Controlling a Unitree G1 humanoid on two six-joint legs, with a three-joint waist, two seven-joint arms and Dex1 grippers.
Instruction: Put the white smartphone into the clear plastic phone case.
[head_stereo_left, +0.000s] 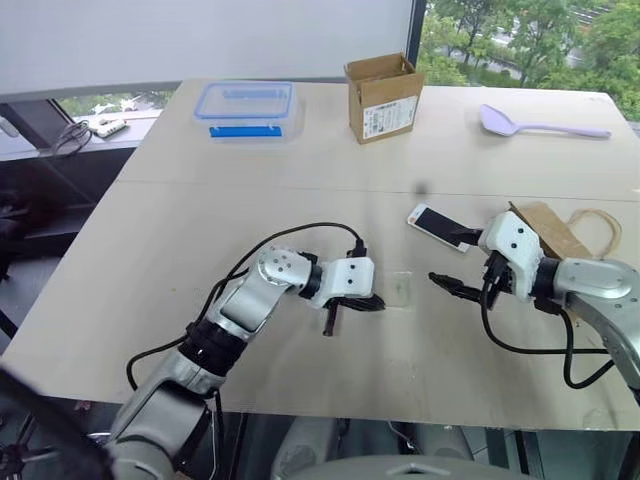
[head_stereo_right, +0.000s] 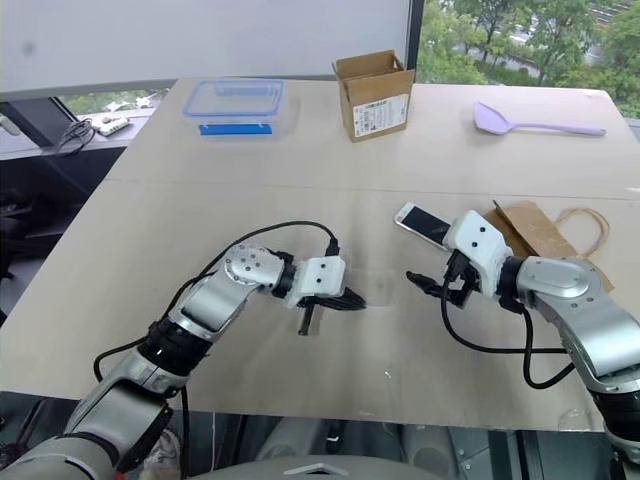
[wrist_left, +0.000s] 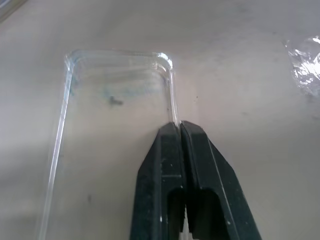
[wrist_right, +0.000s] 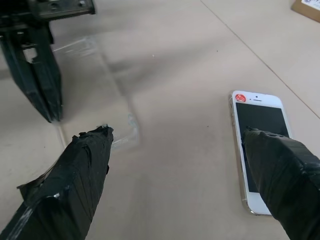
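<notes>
The white smartphone (wrist_right: 257, 145) lies just beside the wide-open right gripper (head_stereo_left: 470, 265), long axis angled across its reach; the closed left gripper (wrist_left: 180, 131) pins the clear plastic phone case (wrist_left: 112, 135).

Bright daylight from windows along top edge; soft shadows on table (head_stereo_left: 200, 230); wrist views slightly soft, foreground blurred.

Bare tabletop (head_stereo_left: 300, 200) rings the white smartphone (head_stereo_left: 437, 225); a paper bag (head_stereo_left: 552, 232) lies near.
</notes>
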